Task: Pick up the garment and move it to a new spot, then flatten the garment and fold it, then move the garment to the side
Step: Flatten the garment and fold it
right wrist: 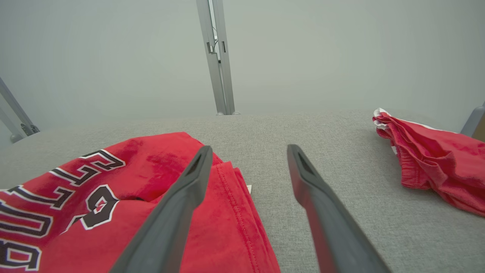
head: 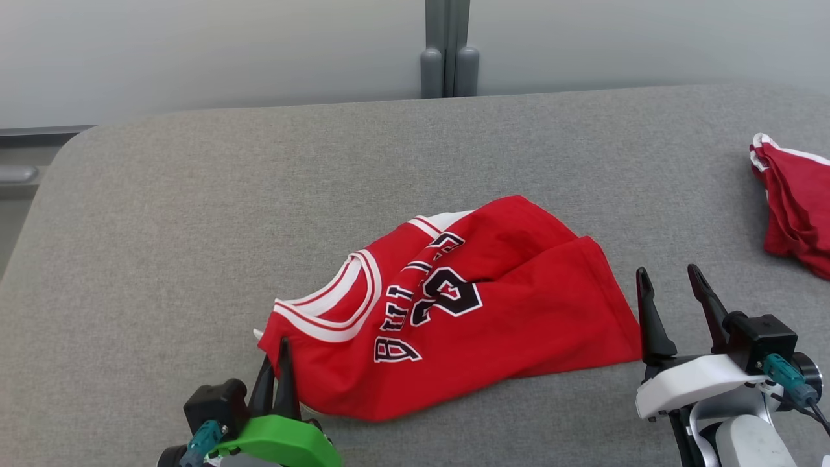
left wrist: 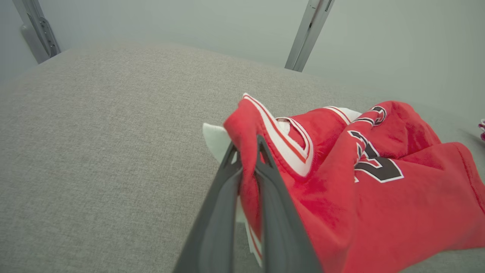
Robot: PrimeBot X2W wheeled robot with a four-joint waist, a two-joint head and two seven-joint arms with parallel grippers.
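Observation:
The garment (head: 454, 311) is a red jersey with white trim and black lettering, lying crumpled on the grey table (head: 194, 214) near its front middle. My left gripper (head: 277, 350) is shut on a shoulder fold of the garment (left wrist: 341, 197); in the left wrist view red cloth is pinched between its fingers (left wrist: 227, 178). My right gripper (head: 674, 285) stands open just right of the garment's hem, touching nothing. Seen from the right wrist, the garment (right wrist: 113, 197) lies under and left of the left one of its fingers (right wrist: 189, 185).
A second red piece of clothing (head: 794, 201) lies bunched at the table's right edge, also seen as red clothing (right wrist: 428, 159) in the right wrist view. A grey post (head: 447, 52) rises behind the table's far edge. The table's left corner is rounded.

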